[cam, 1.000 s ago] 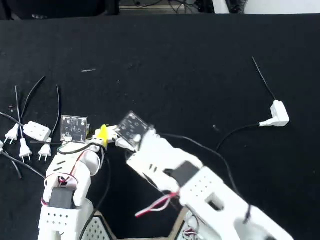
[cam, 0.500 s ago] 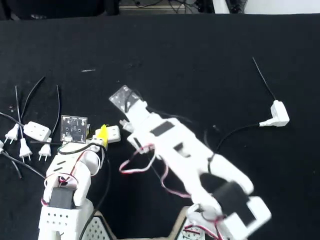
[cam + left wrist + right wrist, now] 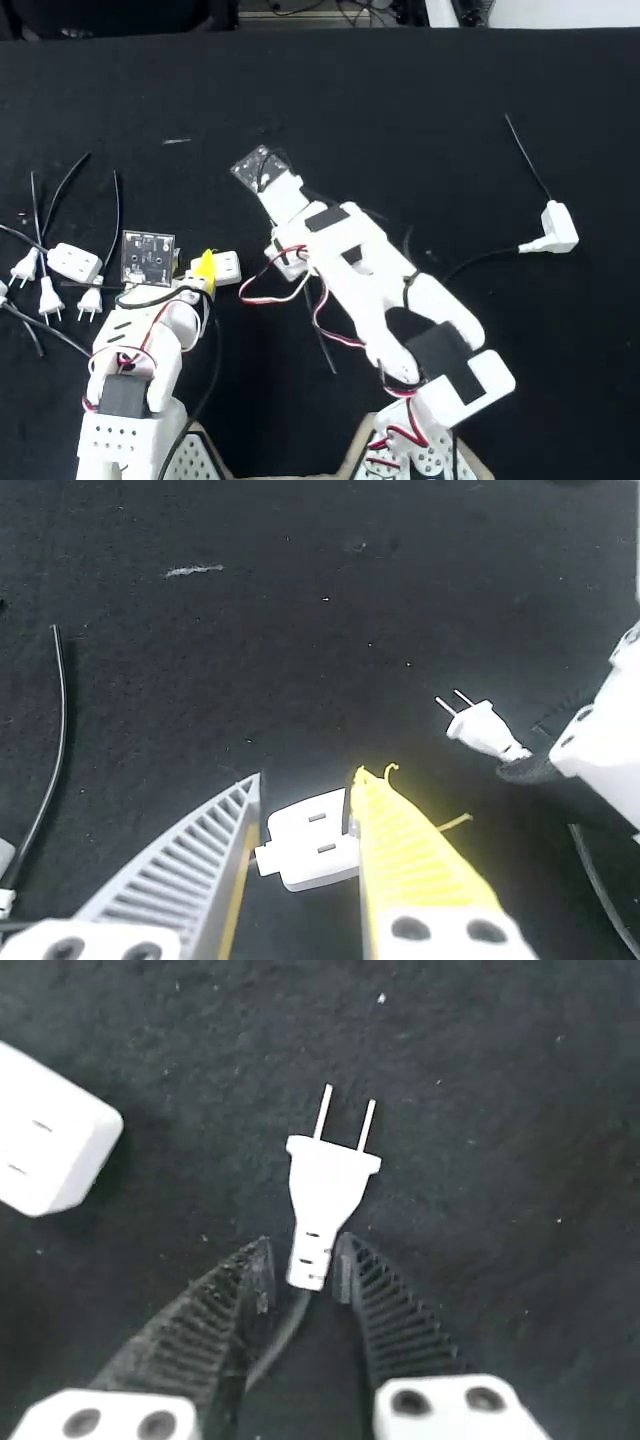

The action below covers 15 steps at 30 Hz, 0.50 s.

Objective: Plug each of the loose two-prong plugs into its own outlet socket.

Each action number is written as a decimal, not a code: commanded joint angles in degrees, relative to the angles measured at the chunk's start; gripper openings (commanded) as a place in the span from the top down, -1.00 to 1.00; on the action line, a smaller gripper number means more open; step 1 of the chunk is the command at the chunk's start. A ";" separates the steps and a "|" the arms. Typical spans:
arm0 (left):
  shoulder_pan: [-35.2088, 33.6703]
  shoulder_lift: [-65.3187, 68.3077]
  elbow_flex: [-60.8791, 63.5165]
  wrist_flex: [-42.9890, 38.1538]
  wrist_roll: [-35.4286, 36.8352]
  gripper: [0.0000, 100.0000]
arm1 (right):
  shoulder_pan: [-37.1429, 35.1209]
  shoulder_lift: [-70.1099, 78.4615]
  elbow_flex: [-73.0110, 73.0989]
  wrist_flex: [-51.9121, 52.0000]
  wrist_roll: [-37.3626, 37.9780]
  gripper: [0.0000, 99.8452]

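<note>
Plug (image 3: 326, 1185) on table between right claw's open fingers, apart from socket (image 3: 310, 848) | socket clamped in left claw (image 3: 306, 777), unmoved

On the table (image 3: 400, 90), seen from the high view, the socket (image 3: 226, 268) lies left of centre, held between the fingers of the left gripper (image 3: 307, 778). The plug (image 3: 480, 727) sits just right of the socket and apart from it. Its prongs point away from the right gripper (image 3: 302, 1243), whose fingers stand open around its tail end. The left arm (image 3: 135, 360) stands in the lower left of the frame. The right arm (image 3: 380, 290) slants from bottom centre up towards mid-frame. At the left edge a second socket (image 3: 73, 262) lies beside three loose plugs (image 3: 48, 297). An angled plug (image 3: 556, 228) lies far right, well apart from the rest.
</note>
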<state>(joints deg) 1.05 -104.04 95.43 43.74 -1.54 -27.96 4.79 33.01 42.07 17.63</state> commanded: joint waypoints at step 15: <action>-0.57 -0.44 -3.38 -0.26 -0.09 0.70 | 1.41 2.95 -2.95 -7.91 3.25 0.78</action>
<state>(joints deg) 1.05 -104.04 95.34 43.74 -1.54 -27.52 8.48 33.01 35.74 20.44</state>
